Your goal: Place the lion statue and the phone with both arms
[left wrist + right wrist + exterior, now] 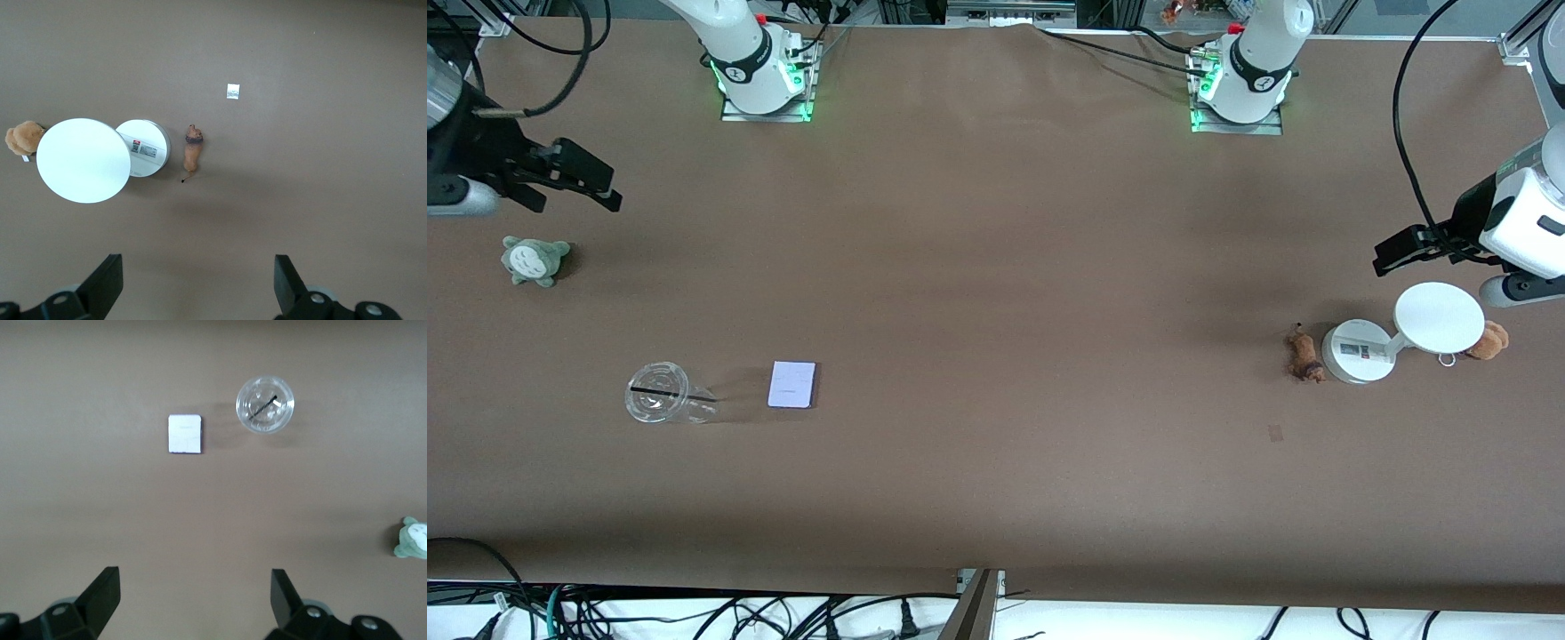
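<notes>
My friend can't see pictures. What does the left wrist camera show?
A small orange-brown lion statue lies on a brown table beside a white round-based stand, with a tan plush at the stand's opposite edge. The left gripper hangs open above bare table, holding nothing. A tiny pale scrap lies apart from them.

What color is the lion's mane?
Darker brown than the orange-brown lion; the left wrist view shows it best.
</notes>
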Available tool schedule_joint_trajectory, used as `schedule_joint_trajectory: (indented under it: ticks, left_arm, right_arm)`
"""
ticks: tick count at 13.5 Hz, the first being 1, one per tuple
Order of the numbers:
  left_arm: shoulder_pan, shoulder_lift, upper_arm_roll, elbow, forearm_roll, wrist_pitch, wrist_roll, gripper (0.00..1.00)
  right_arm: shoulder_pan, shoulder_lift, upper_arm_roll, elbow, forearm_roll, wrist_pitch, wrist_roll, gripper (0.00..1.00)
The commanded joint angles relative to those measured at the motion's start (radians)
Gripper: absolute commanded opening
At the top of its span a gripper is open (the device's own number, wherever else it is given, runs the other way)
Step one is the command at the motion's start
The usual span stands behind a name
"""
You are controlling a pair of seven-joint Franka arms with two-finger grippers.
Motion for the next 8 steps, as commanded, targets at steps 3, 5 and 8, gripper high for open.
schedule_joint_trajectory:
  ticks: [3,5,8]
  left_arm:
    - [0.000,0.004,0.000,0.028,-0.009,-0.007,0.018,1.00]
    - [0.000,0.004,0.002,0.029,-0.009,-0.007,0.016,1.00]
    - [0.000,0.004,0.000,0.029,-0.009,-0.007,0.016,1.00]
  right_arm:
    - [-0.025,0.028,0.002,0.073,0.013,-0.013,0.007,1.00]
    - [-0.025,0.028,0.003,0.079,0.005,-0.013,-0.006,1.00]
    - [-0.027,0.026,0.000,0.082,-0.002,-0.017,-0.008,1.00]
